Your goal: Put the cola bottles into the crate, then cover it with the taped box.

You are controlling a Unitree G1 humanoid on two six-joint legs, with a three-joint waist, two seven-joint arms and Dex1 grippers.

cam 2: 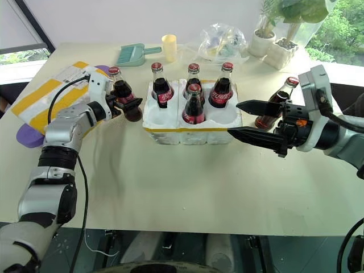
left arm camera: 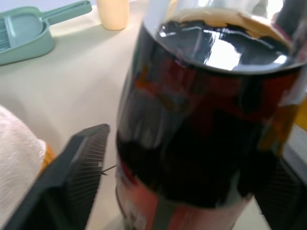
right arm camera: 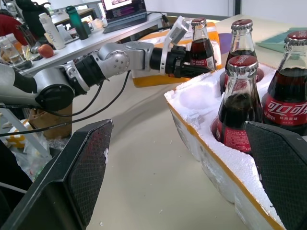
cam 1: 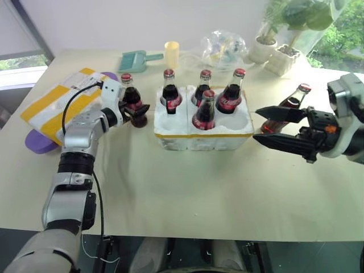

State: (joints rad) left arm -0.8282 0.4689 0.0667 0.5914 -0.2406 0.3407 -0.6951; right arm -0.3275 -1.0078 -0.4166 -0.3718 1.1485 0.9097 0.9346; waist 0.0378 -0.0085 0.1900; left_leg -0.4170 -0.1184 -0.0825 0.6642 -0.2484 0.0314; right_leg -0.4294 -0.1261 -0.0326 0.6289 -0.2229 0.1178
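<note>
Standing on the cream table [cam 1: 187,182], the crate [cam 1: 203,132] carries four cola bottles [cam 1: 203,111] upright in its wells; its two near corner wells sit bare. A fifth bottle [cam 1: 133,100] stands on the table just beside the crate, on the side toward the taped box [cam 1: 60,104], and a sixth bottle [cam 1: 286,108] stands on the opposite side of the crate.

Head views show the left gripper [cam 1: 136,111] at the fifth bottle's lower body, its forearm reaching in level from the taped-box side. Whether the fingers actually press the glass cannot be told from there. The left wrist view adds the closer detail: the bottle's dark body sits between the two fingers [left arm camera: 79,177], with a sliver of table showing between one pad and the glass.

The right gripper [cam 1: 267,126] hangs level beside the crate's far end from the box, jaws spread wide and holding nothing, with the sixth bottle behind its fingers. The right wrist view looks past those fingers along the crate's yellow-taped edge to the left arm.

Beyond the crate lie a green dustpan [cam 1: 136,60], a yellow cup [cam 1: 172,54], a clear bag [cam 1: 223,48] and potted plants [cam 1: 278,37]. A purple object [cam 1: 37,142] lies under the taped box.
</note>
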